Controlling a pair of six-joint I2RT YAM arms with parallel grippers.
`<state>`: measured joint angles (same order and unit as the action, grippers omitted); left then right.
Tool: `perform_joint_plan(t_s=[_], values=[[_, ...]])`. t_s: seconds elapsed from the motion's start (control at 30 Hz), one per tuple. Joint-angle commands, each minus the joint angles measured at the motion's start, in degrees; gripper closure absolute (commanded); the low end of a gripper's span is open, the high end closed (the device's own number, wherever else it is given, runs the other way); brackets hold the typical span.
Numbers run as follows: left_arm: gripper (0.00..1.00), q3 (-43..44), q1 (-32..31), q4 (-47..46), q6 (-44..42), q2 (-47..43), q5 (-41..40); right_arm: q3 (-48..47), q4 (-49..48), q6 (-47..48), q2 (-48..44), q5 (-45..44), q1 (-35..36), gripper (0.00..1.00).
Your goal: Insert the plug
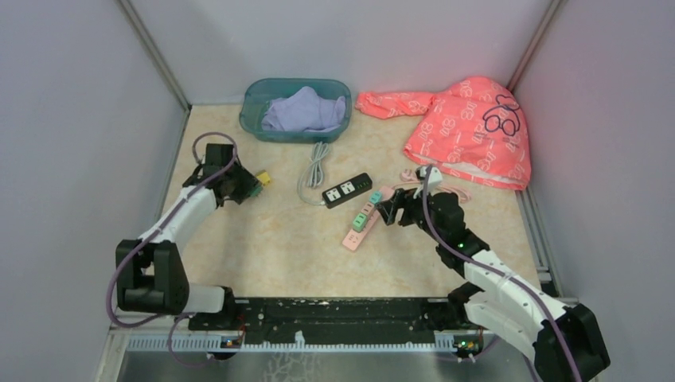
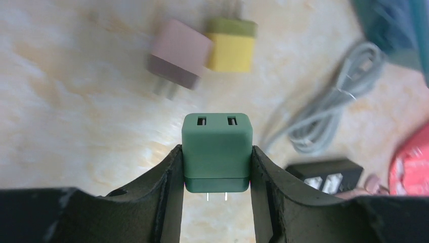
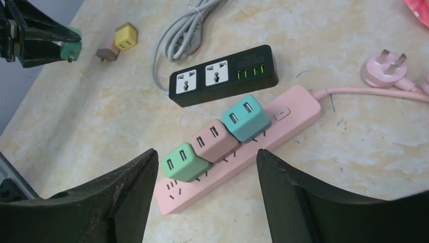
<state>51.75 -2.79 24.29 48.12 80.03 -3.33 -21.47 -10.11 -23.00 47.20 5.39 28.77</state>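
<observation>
A dark green cube-shaped plastic plug [image 2: 216,147] is pinched between the left fingers [image 2: 167,192]; the right fingers [image 3: 136,192] are spread above a pink plastic power strip [image 3: 298,109].
Only the left wrist view shows the plug's two USB slots and two thin metal prongs. The right wrist and top views show mint, dusty-pink and teal adapters [image 3: 213,140] seated in a row on the power strip, with bare sockets at its near end. The top view puts the plug well apart from it across the beige marbled surface [image 1: 263,247].

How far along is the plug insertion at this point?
Done: three adapters sit in the pink strip. In hand: the left gripper has jaws shut on a dark green adapter, away from the strip; the right gripper hovers open above it. Left: insert that one; a pink adapter and a yellow adapter lie loose.
</observation>
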Motion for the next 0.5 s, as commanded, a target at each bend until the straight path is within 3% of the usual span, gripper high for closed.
perform_joint_plan(t_s=[0.0, 0.17, 0.47], values=[[0.84, -1.83, -7.80, -5.60, 4.61, -4.72, 1.41, -4.02, -6.74, -0.25, 1.65, 2.70, 0.97, 0.29], [0.84, -1.64, -16.11, -8.09, 9.54, -5.80, 0.89, -3.59, -12.35, -1.15, 3.02, 1.37, 3.23, 0.29], [0.85, -3.39, -24.06, -13.91, 17.60, -7.42, 1.28, -2.48, -24.40, -1.49, 7.38, -4.82, 10.43, 0.30]])
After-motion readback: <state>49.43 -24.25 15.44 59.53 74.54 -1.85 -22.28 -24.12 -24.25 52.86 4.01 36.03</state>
